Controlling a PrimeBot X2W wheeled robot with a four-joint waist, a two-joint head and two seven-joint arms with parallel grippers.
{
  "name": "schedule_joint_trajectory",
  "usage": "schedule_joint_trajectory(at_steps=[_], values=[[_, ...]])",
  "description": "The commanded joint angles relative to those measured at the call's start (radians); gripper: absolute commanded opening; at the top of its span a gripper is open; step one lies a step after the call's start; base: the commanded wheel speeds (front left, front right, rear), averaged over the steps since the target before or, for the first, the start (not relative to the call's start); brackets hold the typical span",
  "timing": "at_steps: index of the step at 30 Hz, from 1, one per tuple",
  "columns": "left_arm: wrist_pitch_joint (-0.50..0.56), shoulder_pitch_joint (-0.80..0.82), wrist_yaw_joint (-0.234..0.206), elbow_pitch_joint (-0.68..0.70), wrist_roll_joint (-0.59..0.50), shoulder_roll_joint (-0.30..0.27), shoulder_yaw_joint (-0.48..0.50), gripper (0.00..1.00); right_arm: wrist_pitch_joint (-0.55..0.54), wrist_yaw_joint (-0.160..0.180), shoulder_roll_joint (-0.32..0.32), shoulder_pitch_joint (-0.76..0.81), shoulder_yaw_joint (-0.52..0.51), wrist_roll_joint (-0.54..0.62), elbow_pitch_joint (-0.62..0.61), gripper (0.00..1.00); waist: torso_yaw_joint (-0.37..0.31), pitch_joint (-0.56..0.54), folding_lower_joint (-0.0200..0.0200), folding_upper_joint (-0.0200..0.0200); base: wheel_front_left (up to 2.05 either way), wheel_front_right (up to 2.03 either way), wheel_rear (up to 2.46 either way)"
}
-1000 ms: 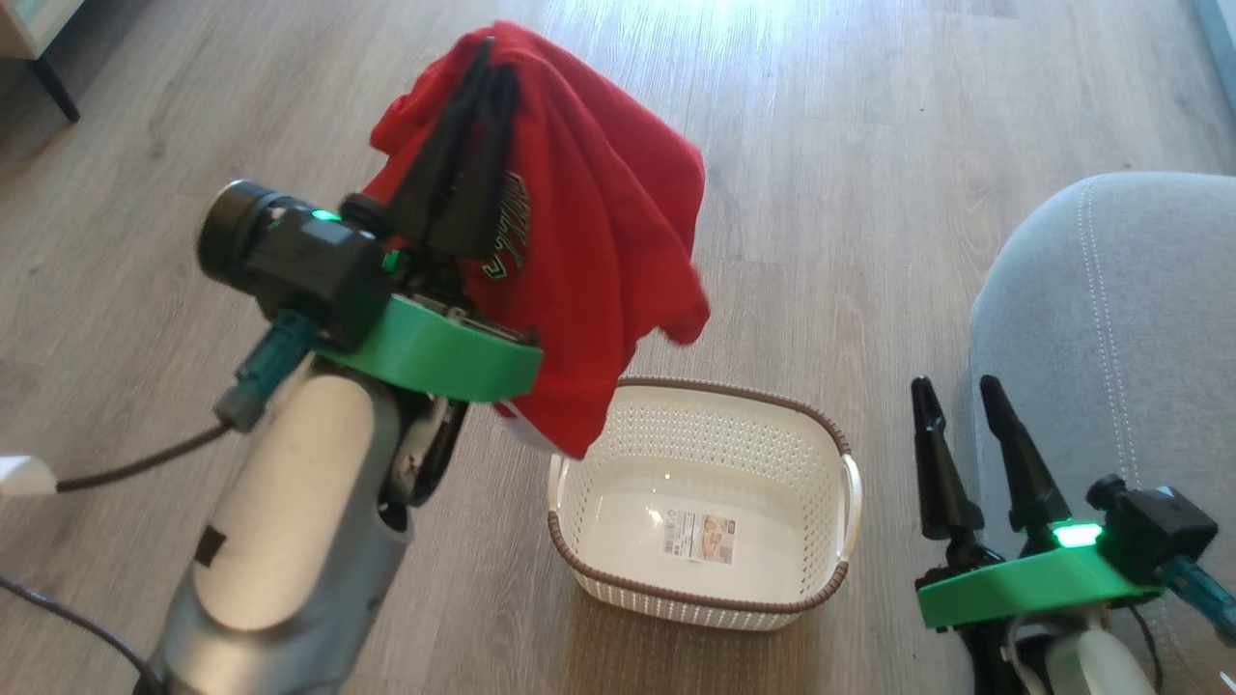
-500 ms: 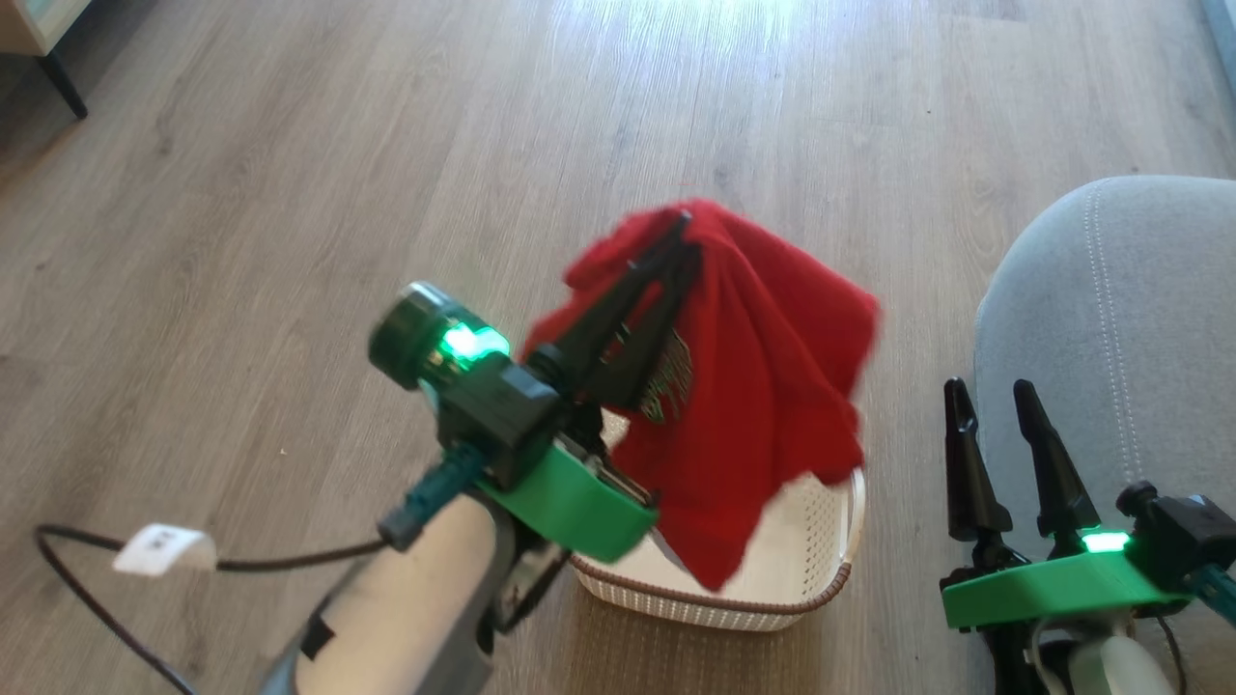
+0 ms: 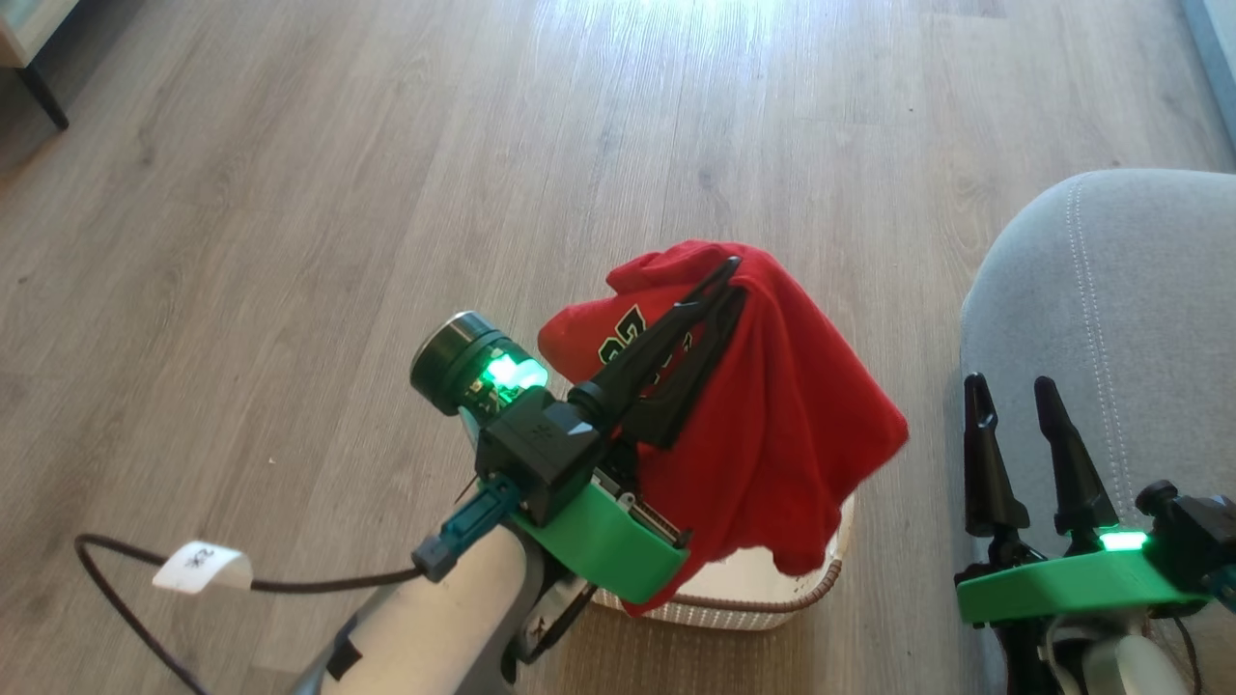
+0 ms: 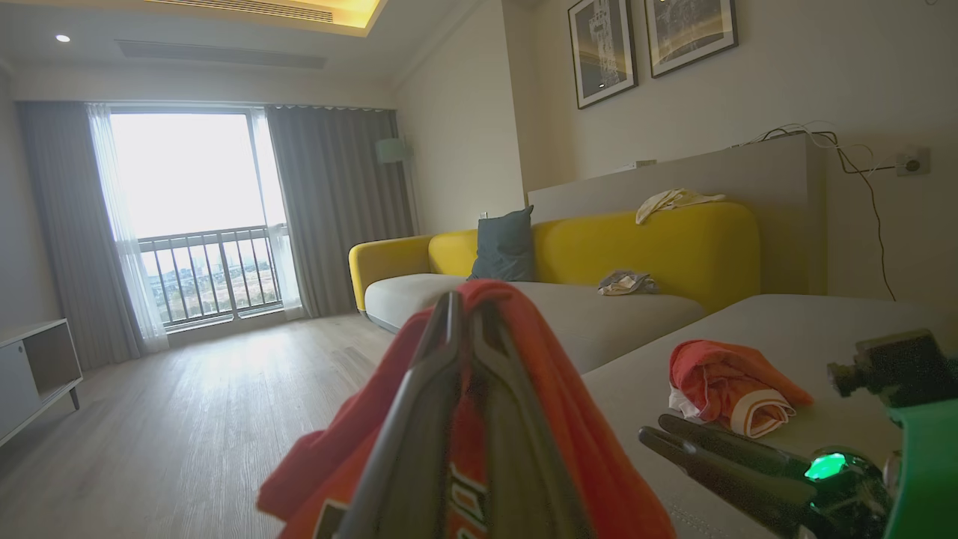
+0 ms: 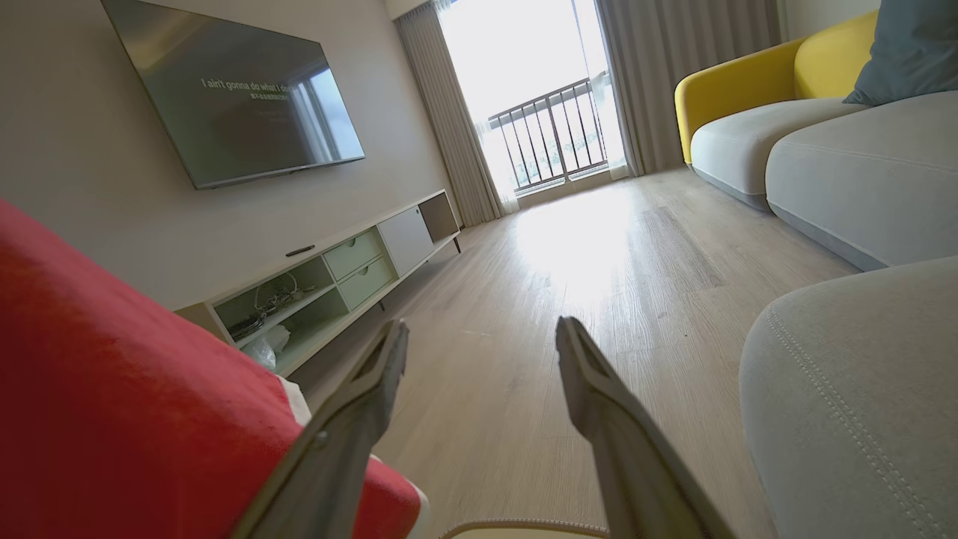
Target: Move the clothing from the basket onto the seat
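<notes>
Left gripper (image 3: 739,278): clamped on the red clothing (image 3: 782,425), hanging over the basket (image 3: 753,610).
Right gripper (image 3: 1009,384): fingers wide apart, empty, beside the grey seat (image 3: 1110,309).
Seat: a second red garment (image 4: 730,385) lies on it.
Room: pale wood floor (image 3: 386,193), yellow-backed sofa (image 4: 673,247), wall television (image 5: 232,82).
Hidden: the basket's inside, under the cloth; lettering partly covered.

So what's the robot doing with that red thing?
It is moving clothes from the basket to the seat. Its left fingers are shut on a red shirt, held up above the white basket. Another red garment already lies on the grey seat. Its right fingers are open, holding nothing.
</notes>
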State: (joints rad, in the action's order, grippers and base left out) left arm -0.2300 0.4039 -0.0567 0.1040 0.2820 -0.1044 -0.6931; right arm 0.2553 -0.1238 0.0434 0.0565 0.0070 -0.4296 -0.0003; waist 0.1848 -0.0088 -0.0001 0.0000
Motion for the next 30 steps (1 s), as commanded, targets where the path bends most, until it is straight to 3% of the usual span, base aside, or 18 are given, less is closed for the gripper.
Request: schedule_joint_trajectory(at_steps=[1, 10, 16, 23, 30], values=[[-0.006, 0.031, -0.007, 0.027, 0.004, 0.000, 0.042, 0.00, 0.006, -0.007, 0.007, -0.015, 0.020, 0.010, -0.040, 1.00, -0.003, 0.001, 0.0001, 0.0000, 0.00, 0.00, 0.00], [-0.014, 0.047, -0.010, 0.002, 0.008, -0.017, 0.067, 0.00, 0.006, -0.007, 0.007, -0.001, 0.064, 0.071, -0.127, 1.00, -0.017, 0.009, 0.0001, 0.0000, 0.00, 0.00, 0.00], [-0.018, 0.051, -0.009, -0.017, 0.014, -0.027, 0.081, 0.00, -0.027, -0.007, 0.015, 0.013, 0.169, 0.152, -0.217, 1.00, -0.027, 0.014, 0.0001, 0.0000, 0.00, 0.00, 0.00], [-0.023, 0.058, -0.006, -0.026, 0.013, -0.031, 0.086, 0.00, -0.095, -0.007, 0.166, 0.003, 0.382, 0.221, -0.329, 1.00, -0.036, 0.023, 0.0001, 0.0000, 0.00, 0.00, 0.00], [-0.026, 0.060, 0.015, -0.012, 0.015, -0.026, 0.058, 0.00, -0.099, -0.007, 0.161, -0.018, 0.395, 0.255, -0.311, 1.00, -0.023, 0.026, 0.0001, 0.0000, 0.00, 0.00, 0.00]])
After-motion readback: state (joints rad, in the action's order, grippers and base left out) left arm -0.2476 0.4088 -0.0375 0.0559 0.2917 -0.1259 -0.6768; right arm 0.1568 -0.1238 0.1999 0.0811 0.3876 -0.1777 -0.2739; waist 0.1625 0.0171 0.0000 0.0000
